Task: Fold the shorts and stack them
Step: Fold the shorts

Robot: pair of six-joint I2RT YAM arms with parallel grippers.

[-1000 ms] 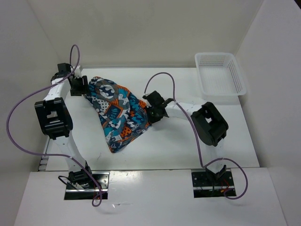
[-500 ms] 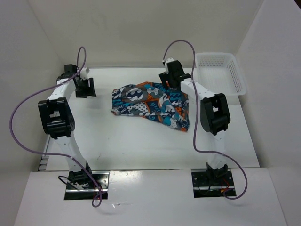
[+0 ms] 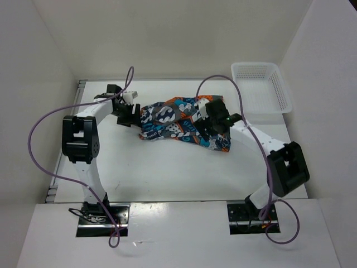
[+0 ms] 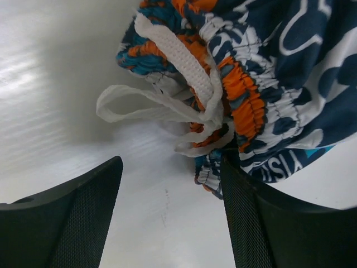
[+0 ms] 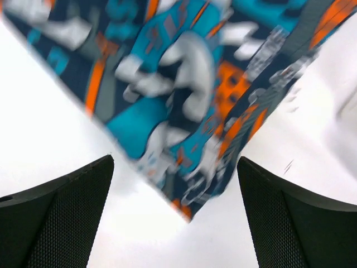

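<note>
White table (image 3: 167, 167), patterned shorts (image 3: 178, 125), left wrist alone shows drawstring (image 4: 178, 56)

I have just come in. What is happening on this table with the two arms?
Two robot arms are working on a pair of printed shorts, which lies loosely spread on the table, not yet folded. The left tool is open beside the waistband end, near the white drawstring. The right tool is open over the other end. Neither tool holds the cloth. A white basket stands at the far right corner.
</note>
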